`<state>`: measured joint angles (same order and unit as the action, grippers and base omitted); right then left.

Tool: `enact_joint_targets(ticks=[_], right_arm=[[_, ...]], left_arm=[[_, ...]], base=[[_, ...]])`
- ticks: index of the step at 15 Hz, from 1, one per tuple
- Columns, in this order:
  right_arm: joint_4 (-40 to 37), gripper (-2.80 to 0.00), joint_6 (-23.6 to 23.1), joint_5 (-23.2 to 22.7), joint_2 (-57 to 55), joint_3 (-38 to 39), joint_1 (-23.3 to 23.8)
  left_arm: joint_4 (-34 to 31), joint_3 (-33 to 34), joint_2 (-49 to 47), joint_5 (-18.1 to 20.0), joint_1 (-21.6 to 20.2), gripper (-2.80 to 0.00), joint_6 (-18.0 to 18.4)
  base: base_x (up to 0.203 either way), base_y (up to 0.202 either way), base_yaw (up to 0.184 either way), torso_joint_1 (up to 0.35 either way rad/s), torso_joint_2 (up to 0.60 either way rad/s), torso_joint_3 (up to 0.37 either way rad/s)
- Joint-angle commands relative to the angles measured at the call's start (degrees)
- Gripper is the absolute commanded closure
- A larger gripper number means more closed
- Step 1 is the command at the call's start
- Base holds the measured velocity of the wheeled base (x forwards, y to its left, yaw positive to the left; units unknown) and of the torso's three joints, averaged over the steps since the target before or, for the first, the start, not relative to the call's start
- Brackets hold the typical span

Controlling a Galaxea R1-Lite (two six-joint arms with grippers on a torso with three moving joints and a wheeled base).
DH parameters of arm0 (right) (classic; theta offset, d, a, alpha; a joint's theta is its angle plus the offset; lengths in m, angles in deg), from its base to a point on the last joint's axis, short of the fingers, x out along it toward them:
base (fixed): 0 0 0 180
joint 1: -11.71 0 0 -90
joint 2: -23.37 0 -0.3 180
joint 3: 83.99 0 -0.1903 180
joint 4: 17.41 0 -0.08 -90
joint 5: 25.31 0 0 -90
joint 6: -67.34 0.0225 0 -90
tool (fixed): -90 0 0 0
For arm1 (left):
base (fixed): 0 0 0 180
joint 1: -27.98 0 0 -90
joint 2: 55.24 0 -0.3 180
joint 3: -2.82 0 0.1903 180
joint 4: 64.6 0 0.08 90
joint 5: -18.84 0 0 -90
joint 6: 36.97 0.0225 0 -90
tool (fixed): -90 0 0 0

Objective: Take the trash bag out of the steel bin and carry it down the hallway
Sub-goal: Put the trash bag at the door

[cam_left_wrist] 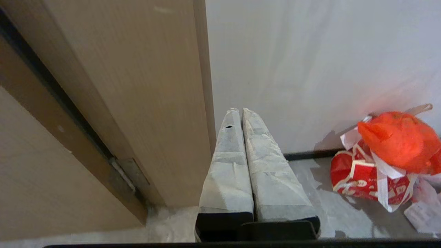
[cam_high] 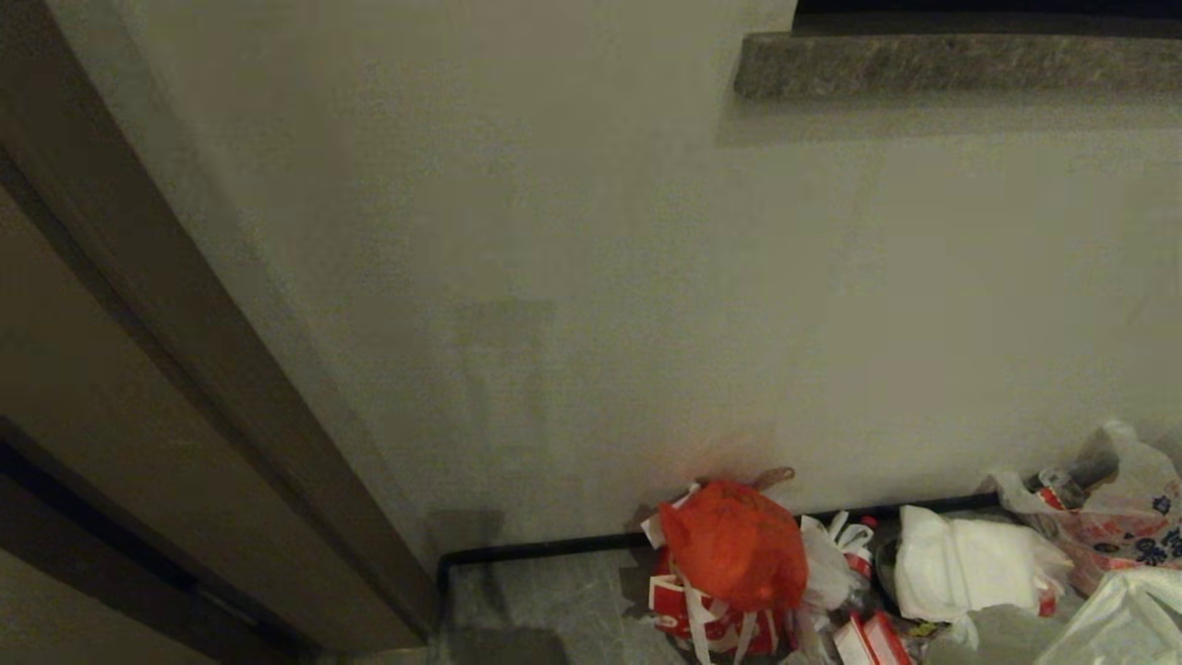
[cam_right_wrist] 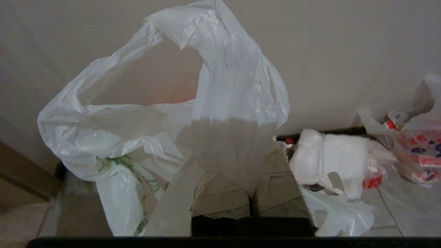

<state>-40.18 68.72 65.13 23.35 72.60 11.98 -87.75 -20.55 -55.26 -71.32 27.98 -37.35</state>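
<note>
I'm looking down from the head camera at a cream wall [cam_high: 591,277] meeting grey marbled floor [cam_high: 536,591], with a thin black baseboard [cam_high: 545,547] running along the join and a dark wood door frame [cam_high: 185,369] slanting down the left. Neither arm is showing in this view.

On the right wrist camera, the right gripper [cam_right_wrist: 250,162] is pinching shut on the trash bag [cam_right_wrist: 220,103]. The thin white plastic is draping over and between the taped fingers [cam_right_wrist: 275,186], its handle loop is standing up against the wall, and the green-printed part is hanging down beside them.

The left gripper [cam_left_wrist: 241,112] is hanging by the door frame with its wrapped fingers [cam_left_wrist: 227,165] pressed together, holding nothing.

Against the wall an orange-red bag [cam_high: 734,545] is sitting on top of a red and white printed bag [cam_high: 711,614]. To its right a white bundle [cam_high: 970,563] is lying near the baseboard, and further right a clear bag with red and blue print [cam_high: 1122,517] is leaning in the corner of the picture.
</note>
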Motion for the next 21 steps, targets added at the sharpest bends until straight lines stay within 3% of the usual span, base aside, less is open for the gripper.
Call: enact_joint_targets(ticks=[1, 21], right_arm=[[0.02, 0.0, -0.06, 0.0, -0.07, -0.04, 0.0], [-0.8, 0.0, -0.14, -0.02, 0.02, -0.32, 0.0]], left_arm=[[0.04, 0.0, -0.06, -0.02, 0.0, 0.0, 0.0], [0.04, 0.0, -0.06, 0.05, 0.0, 0.0, 0.11]], base=[[0.0, 0.0, 0.0, 0.002, 0.0, -0.193], [0.0, 0.0, 0.0, 0.003, 0.0, -0.175]])
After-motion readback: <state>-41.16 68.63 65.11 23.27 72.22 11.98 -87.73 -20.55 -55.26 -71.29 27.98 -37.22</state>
